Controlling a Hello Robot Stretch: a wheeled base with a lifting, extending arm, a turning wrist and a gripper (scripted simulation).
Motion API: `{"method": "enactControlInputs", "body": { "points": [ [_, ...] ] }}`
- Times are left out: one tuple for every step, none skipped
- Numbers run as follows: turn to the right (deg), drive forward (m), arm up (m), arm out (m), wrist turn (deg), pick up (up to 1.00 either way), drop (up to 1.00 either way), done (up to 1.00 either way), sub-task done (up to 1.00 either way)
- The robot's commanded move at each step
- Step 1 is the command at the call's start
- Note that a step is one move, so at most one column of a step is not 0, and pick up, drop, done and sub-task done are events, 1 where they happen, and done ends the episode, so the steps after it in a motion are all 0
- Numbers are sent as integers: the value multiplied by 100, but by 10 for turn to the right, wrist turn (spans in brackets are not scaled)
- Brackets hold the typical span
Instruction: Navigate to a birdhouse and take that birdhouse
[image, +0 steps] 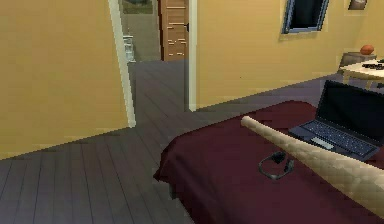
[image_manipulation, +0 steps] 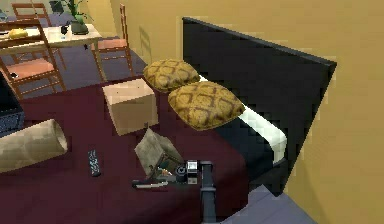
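Note:
A small tan thing with a pitched roof, shaped like a birdhouse (image_manipulation: 155, 150), lies on the dark red bedcover (image_manipulation: 70, 190) in the arm side view, near the bed's close edge. The arm (image_manipulation: 207, 195) rises from the bottom edge, with two white marked squares at its end. Left of them is my gripper (image_manipulation: 150, 182), its thin fingers low against the cover just below the birdhouse. I cannot tell whether it touches the birdhouse or holds anything, since the birdhouse rests on the bed right behind it.
On the bed lie a cardboard box (image_manipulation: 130, 105), two patterned pillows (image_manipulation: 205, 103), a remote (image_manipulation: 94, 160), a wooden bat (image: 320, 165), a laptop (image: 345, 120) and a small dark thing (image: 275, 163). A black headboard (image_manipulation: 260, 75) backs the bed. Dining table and chairs (image_manipulation: 50, 38) stand beyond. A doorway (image: 160, 50) opens ahead.

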Motion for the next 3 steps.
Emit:
{"method": "enactControlInputs", "body": {
  "points": [
    [0, 0, 0, 0, 0, 100, 0, 0, 0],
    [0, 0, 10, 0, 0, 0, 0, 0, 0],
    [0, 0, 0, 0, 0, 0, 0, 100, 0]
  ]
}}
